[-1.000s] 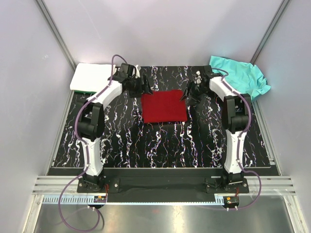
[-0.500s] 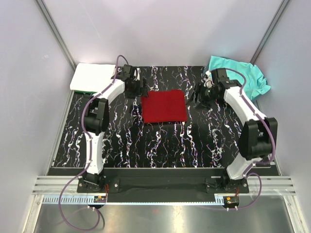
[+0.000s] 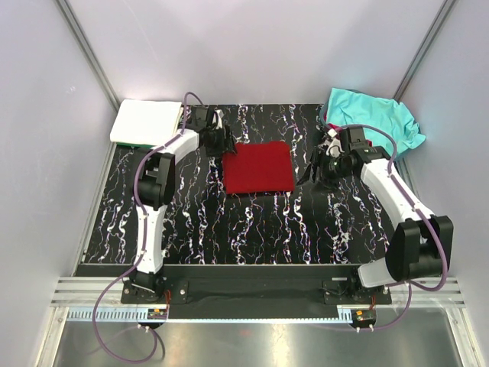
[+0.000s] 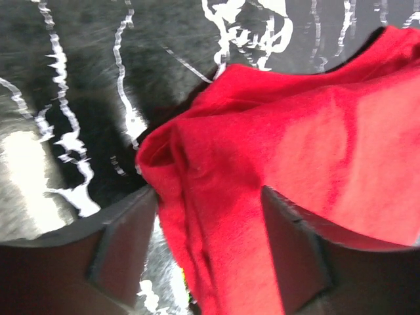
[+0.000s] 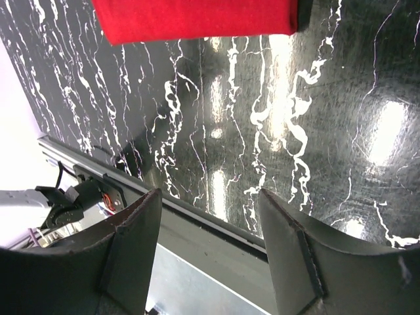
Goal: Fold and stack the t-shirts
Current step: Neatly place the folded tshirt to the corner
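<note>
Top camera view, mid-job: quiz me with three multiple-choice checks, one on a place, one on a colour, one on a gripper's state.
1. Where is the turquoise t-shirt?
A. far right corner
B. centre of the mat
C. near left corner

2. What colour is the folded t-shirt at the mat's centre?
A. green
B. dark red
C. white

3. What is the right gripper doing?
A. shut on cloth
B. shut on nothing
C. open, holding nothing

Key:
1 A: it lies crumpled at the far right corner.
2 B: it shows as a dark red rectangle mid-mat.
3 C: its wrist view shows the fingers apart, with only the mat between them.
</note>
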Controlling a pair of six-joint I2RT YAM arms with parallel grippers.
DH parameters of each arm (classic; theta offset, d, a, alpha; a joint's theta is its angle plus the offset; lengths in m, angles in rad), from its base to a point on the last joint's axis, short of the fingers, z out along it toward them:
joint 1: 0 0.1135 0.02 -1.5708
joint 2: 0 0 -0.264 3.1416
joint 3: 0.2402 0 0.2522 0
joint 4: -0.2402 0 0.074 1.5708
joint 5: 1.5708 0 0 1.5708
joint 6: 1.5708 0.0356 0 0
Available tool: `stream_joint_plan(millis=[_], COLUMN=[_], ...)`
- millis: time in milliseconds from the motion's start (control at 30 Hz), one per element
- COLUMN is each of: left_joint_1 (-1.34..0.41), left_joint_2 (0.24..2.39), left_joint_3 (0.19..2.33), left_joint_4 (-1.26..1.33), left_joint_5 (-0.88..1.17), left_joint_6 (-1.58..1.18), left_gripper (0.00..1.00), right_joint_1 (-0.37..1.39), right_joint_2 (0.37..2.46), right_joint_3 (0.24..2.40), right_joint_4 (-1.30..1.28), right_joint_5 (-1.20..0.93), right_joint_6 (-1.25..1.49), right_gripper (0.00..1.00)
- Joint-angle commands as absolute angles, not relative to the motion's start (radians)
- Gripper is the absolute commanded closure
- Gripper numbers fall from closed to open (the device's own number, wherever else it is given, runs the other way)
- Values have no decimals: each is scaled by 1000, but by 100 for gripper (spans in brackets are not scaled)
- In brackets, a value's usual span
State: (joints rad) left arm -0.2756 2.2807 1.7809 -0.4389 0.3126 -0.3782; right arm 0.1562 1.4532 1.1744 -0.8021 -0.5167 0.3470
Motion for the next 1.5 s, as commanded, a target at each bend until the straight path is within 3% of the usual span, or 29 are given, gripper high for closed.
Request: stream_joint_plan(millis=[0,100,133,200,233,267,500,700,1067,1467], left_joint_1=[-282,-284,-284,-282,-282,-284,-282,-281,-253,-173], left_joint_2=[2293,2286,2283,2270,2255,2243,2007,1931,2066,2128], left_joint_3=[1743,1718,1721,1715,1717,1720,1726,1848,2172,2315], left_joint_4=[-364,-316,-322,-313,-310,-313,-421,-529,-617,-627], left_joint_5=[408,407,397,381,376,368,169,-35,-205,-310], left_joint_6=[-443,-463,-463,-456,-453,-439,-299,-94,189,259], left_gripper=[35,53,71,83,96,100,100,100,100,100], right_joint_1=[153,153,153,153,153,153,172,186,187,187], right_joint_2=[1390,1365,1358,1348,1345,1342,1354,1361,1437,1571], right_joint_3=[1155,1140,1135,1124,1123,1117,1115,1100,1140,1212], right_joint_4=[-801,-802,-799,-798,-798,-801,-787,-775,-831,-816], right_joint_5=[-545,-560,-564,-577,-580,-583,-618,-629,-597,-607], right_joint_6=[324,328,333,337,339,342,371,383,357,370], right_gripper=[32,33,32,32,32,33,33,33,33,33])
